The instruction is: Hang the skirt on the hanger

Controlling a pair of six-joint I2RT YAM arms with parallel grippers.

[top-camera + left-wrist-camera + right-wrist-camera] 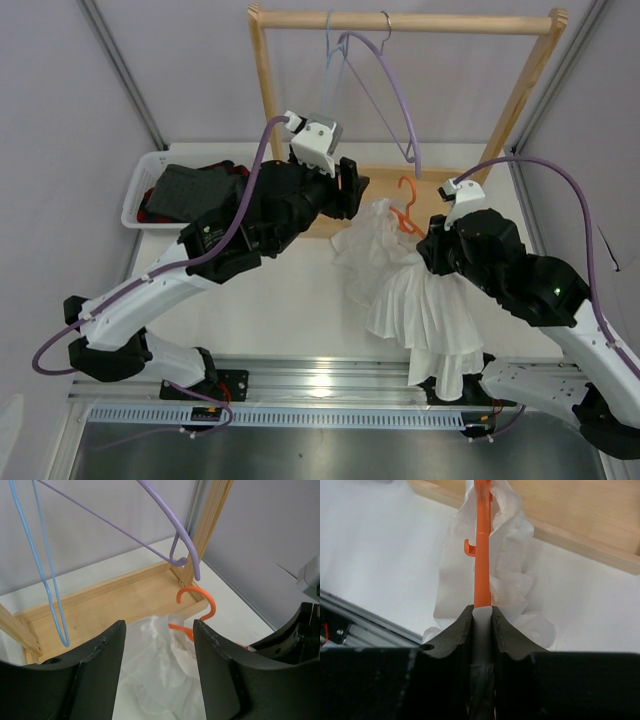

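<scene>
The white table [300, 305] carries a wooden rack [390, 182] and basket; the skirt [410, 300] is held above it.

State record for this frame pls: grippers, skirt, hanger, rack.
left gripper: jaws open, aimed at the skirt's bunched top
right gripper: jaws shut on the orange hanger, fabric at the tips
skirt: bunched around the orange hanger, trailing toward the near edge
rack: lilac hanger and blue wire hanger on the rail
</scene>
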